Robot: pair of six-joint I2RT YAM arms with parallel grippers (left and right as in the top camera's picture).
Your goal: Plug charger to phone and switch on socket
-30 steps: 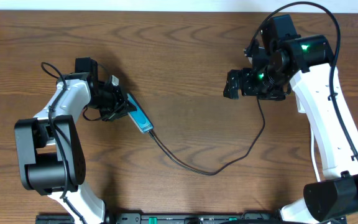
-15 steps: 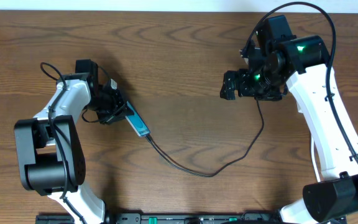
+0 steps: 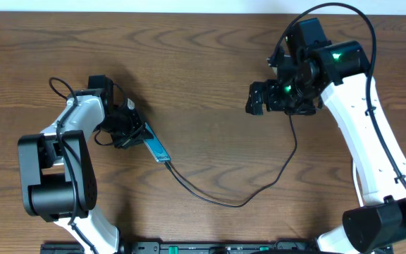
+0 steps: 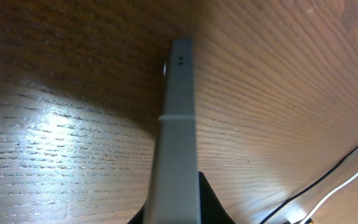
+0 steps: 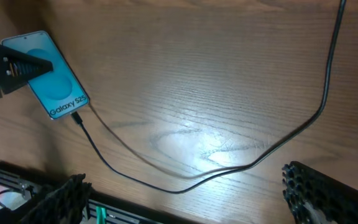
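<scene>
Left pincer (image 3: 131,128) clamps the phone (image 3: 157,144) by one end at the tabletop's (image 3: 203,70) left; thin, rigid, probably slick, with the limp charger (image 3: 240,205) seemingly plugged in; right pincer (image 3: 256,99) gapes empty.

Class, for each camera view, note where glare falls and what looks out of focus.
Left wrist: the phone, seen edge-on and close, is soft and blurred; glare on the table beside it. Right wrist: glare patch mid-table, phone text sharp. Overhead: even light.

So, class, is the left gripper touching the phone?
Touching. In the right wrist view the left gripper has a finger lying flat across the phone, with no gap.
</scene>
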